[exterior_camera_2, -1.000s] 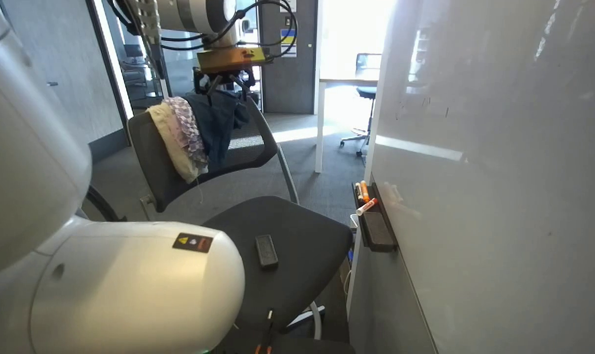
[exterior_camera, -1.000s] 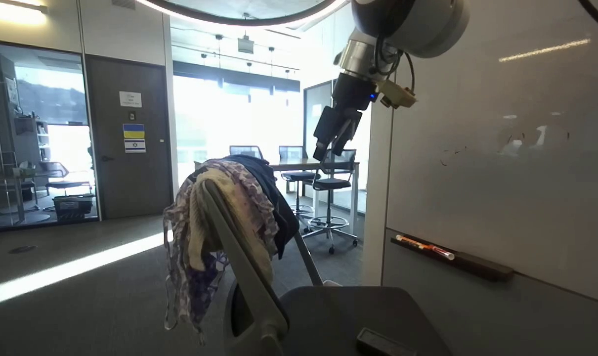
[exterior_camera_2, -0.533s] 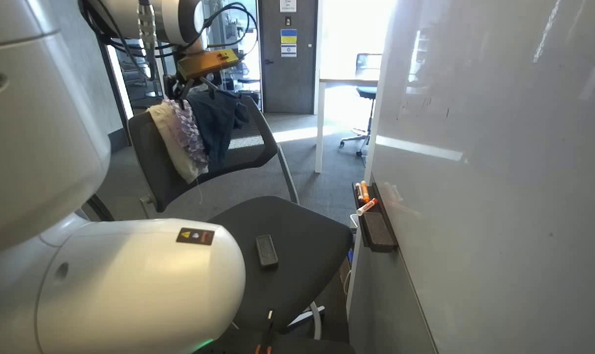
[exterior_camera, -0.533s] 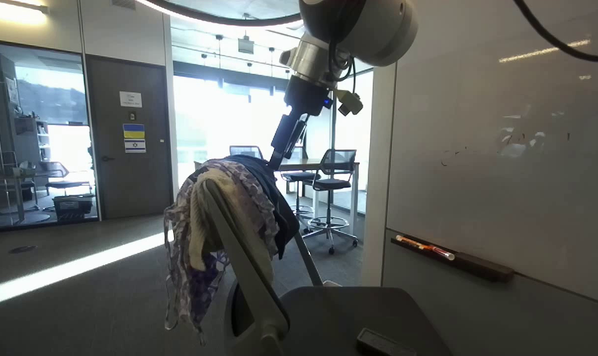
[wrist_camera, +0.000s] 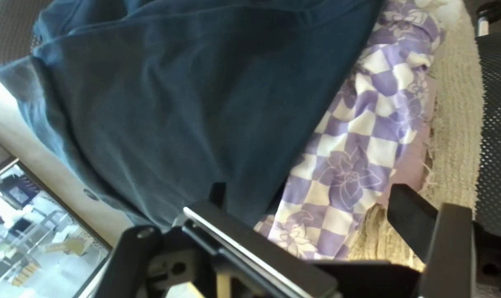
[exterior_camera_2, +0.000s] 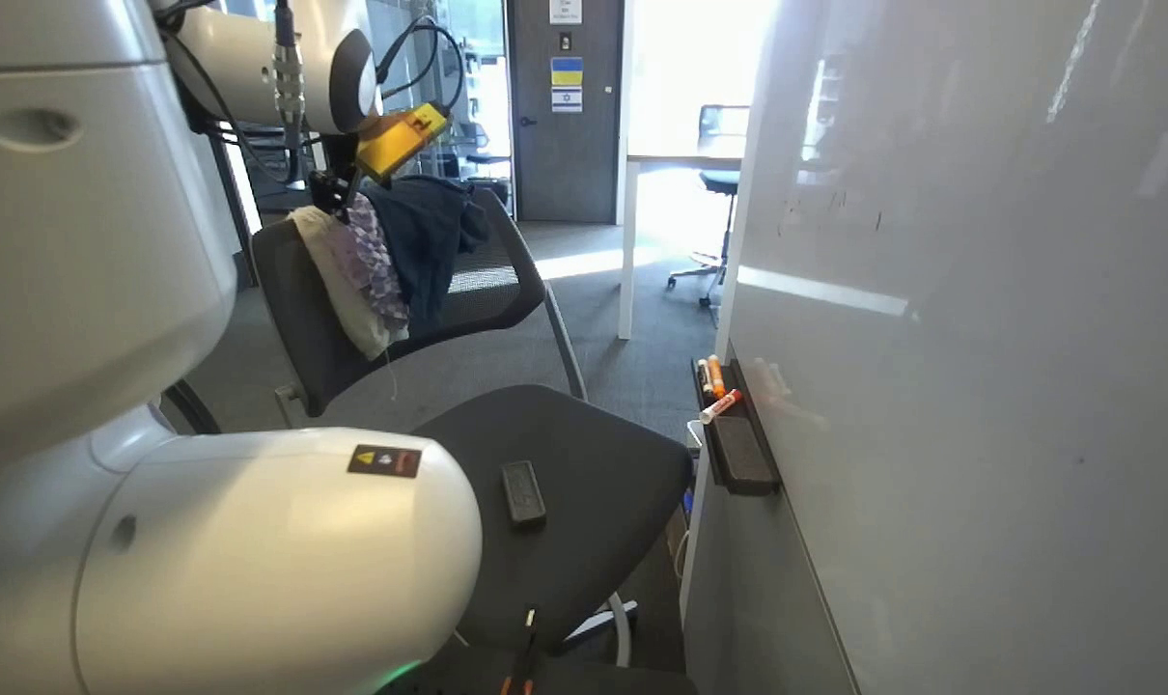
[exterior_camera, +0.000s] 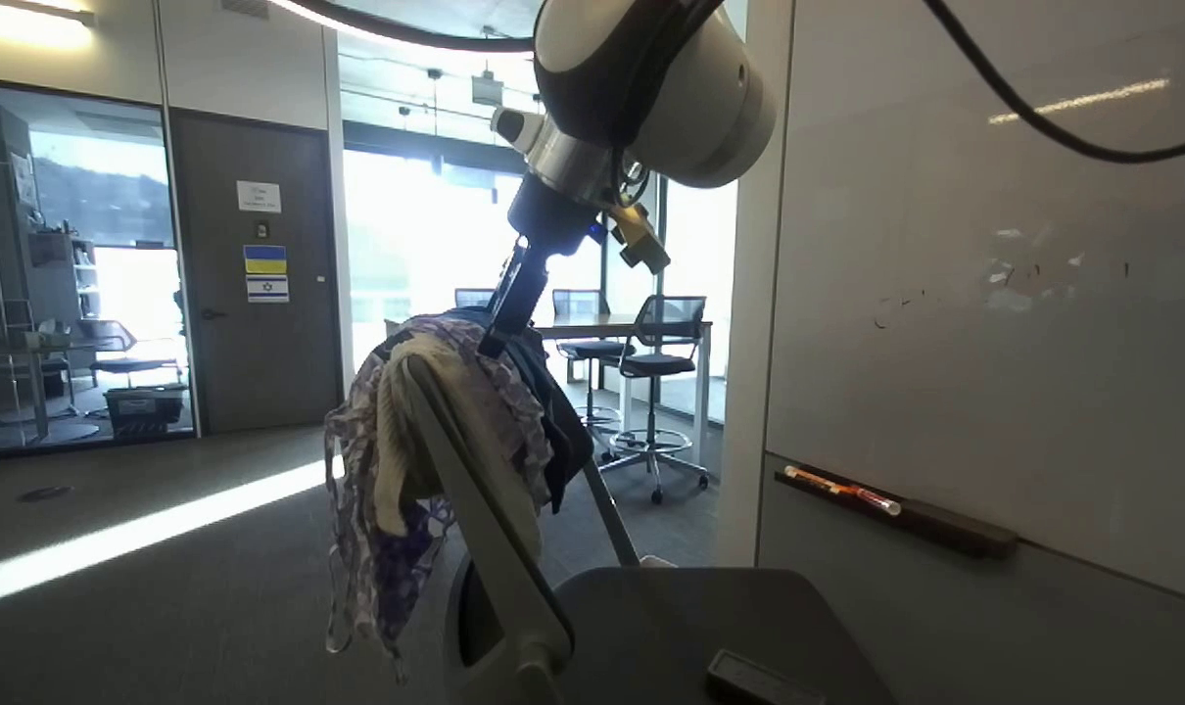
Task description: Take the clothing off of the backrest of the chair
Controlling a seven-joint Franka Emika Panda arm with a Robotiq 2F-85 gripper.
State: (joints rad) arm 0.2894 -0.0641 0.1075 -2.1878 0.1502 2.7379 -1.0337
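Several garments hang over the mesh backrest (exterior_camera_2: 487,280) of a dark chair. A dark blue garment (wrist_camera: 192,103) lies beside a purple-and-white checked floral one (wrist_camera: 350,174), with a cream knit one (wrist_camera: 455,124) at the outer side. In an exterior view the blue (exterior_camera_2: 420,241), purple (exterior_camera_2: 372,261) and cream (exterior_camera_2: 338,299) pieces drape down the front. My gripper (wrist_camera: 314,207) is open, tilted, with the purple cloth between its spread fingers. In an exterior view the gripper (exterior_camera: 495,345) is at the top of the pile; whether it touches the cloth cannot be told.
The chair seat (exterior_camera_2: 584,463) carries a dark eraser (exterior_camera_2: 523,494). A whiteboard (exterior_camera: 984,294) stands alongside, with a tray (exterior_camera: 945,524) holding markers (exterior_camera: 842,490). A table and tall chairs (exterior_camera: 656,362) stand behind.
My gripper has moved from above the blue garment's side across and down to the purple garment, and has turned. The garments and chair have not visibly moved.
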